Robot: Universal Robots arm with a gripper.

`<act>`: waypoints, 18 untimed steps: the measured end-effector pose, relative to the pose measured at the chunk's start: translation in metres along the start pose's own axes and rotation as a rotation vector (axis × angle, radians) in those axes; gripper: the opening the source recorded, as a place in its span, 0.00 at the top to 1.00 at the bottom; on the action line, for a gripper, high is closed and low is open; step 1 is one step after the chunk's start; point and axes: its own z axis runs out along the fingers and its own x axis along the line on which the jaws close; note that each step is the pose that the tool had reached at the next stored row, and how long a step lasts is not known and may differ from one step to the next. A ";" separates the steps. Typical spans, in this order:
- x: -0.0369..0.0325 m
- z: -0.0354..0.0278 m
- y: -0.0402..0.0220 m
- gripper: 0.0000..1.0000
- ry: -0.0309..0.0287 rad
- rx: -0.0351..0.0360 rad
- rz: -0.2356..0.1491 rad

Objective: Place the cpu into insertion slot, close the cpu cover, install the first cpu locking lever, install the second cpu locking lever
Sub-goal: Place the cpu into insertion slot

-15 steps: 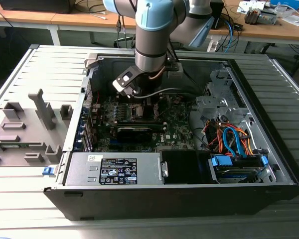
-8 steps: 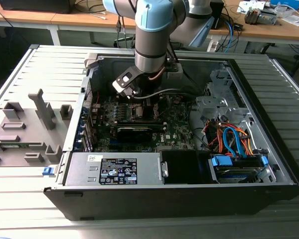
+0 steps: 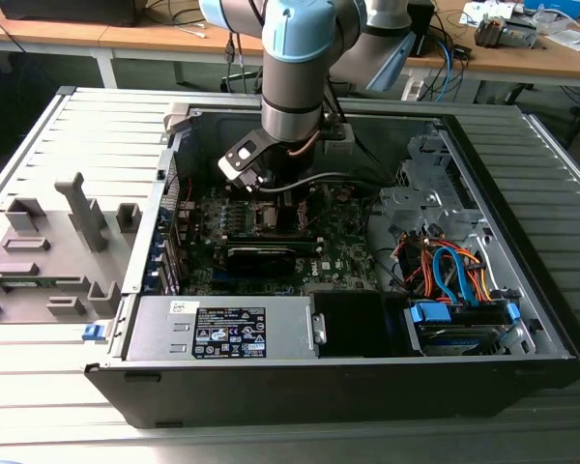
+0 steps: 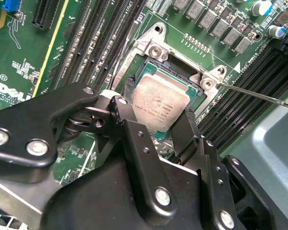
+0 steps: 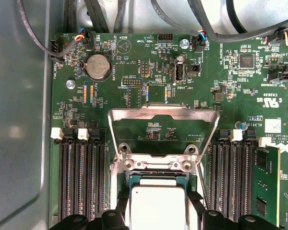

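The cpu [image 4: 161, 103], a small flat square chip with a pale silver-grey metal top, sits right between the fingertips of the black metal gripper [image 4: 158, 104], over the square socket on the green motherboard [image 5: 149, 76]. In both wrist views the black fingers [image 4: 191, 128] are at two opposite edges of the cpu [image 5: 157, 203], but the gripper [image 5: 157, 210] is half open and not yet clamped on it, barely wider than the chip. Whether the chip is fully seated or a touch above the socket, I cannot tell.

The cpu cover [image 5: 134, 112], a thin silver-grey metal frame with a square opening, is swung back and lies over the board on the far side of the socket from the gripper, well clear of the chip. A thin bright metal lever rod [image 4: 259, 95] sticks out from one socket corner, unlatched.

Rows of long black memory slots [image 5: 81, 182] crowd the socket closely on both sides. In the exterior view the arm reaches down into the open black computer case [image 3: 300, 391], the gripper [image 3: 271, 198] low over the board, with a long black card [image 3: 261, 253] near it and bundled orange and blue cables [image 3: 454, 271] well off to the exterior view's right.
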 end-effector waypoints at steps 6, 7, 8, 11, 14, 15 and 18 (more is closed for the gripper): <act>0.0000 0.0006 0.0002 0.45 0.0002 -0.0002 0.000; 0.0003 0.0012 0.0004 0.44 0.0019 -0.0014 0.000; 0.0004 0.0014 0.0004 0.44 0.0023 -0.0015 0.000; 0.0000 0.0007 0.0002 0.38 0.0003 -0.0002 0.000; 0.0000 -0.0025 0.0001 0.38 0.0001 -0.0001 0.000; 0.0001 -0.0094 0.0001 0.38 0.0002 -0.0002 0.000; 0.0002 -0.0215 -0.0001 0.38 0.0003 -0.0003 0.000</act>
